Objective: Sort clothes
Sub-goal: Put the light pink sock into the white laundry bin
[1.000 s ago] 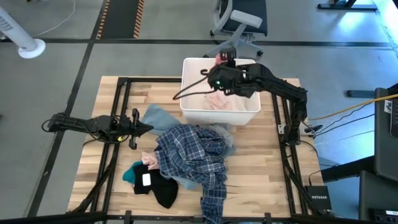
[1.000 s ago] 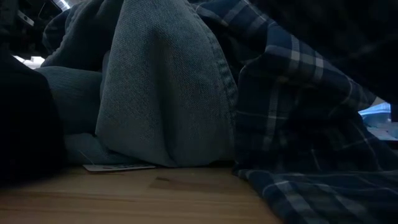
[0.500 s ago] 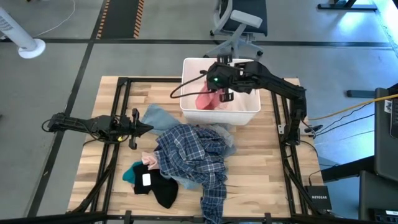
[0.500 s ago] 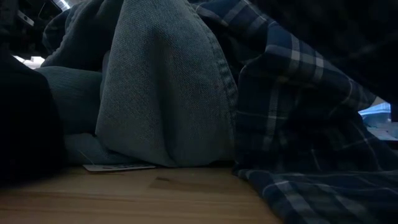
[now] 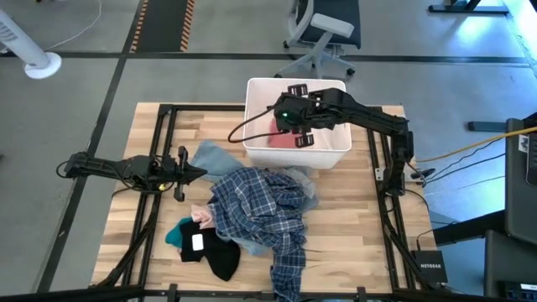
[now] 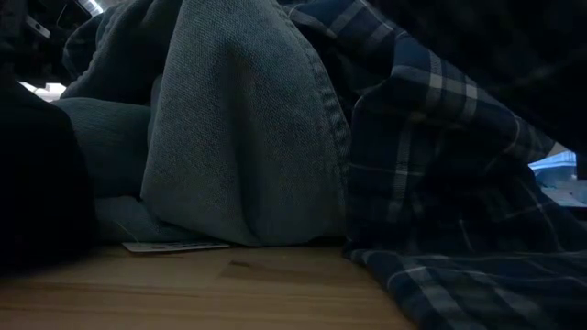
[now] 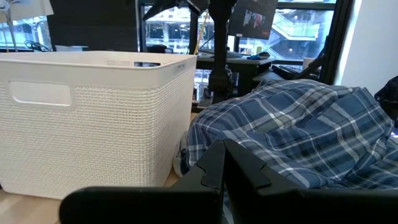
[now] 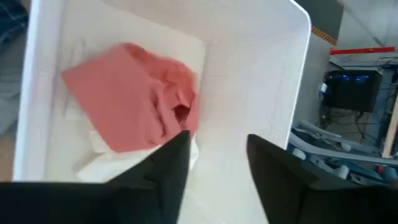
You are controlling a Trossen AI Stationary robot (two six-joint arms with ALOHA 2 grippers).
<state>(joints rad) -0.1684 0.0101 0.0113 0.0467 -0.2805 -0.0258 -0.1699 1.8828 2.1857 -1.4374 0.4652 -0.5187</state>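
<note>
R gripper (image 8: 214, 165) over white bin (image 5: 336, 155), fingers spread, holding nothing, pink garment (image 8: 134, 102) just below on white cloth (image 8: 99, 163); plaid shirt (image 5: 260, 210) w/ pile on table; L gripper (image 5: 191, 173) parked, state unclear.

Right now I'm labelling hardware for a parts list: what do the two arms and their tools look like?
Both arms are dark, slim and jointed. The right arm carries a small green light near its wrist and a black cable looping off it; its tool has two flat, dark, angular fingers. The left arm is black with a cable at its base; its tool tapers to a point.
</note>
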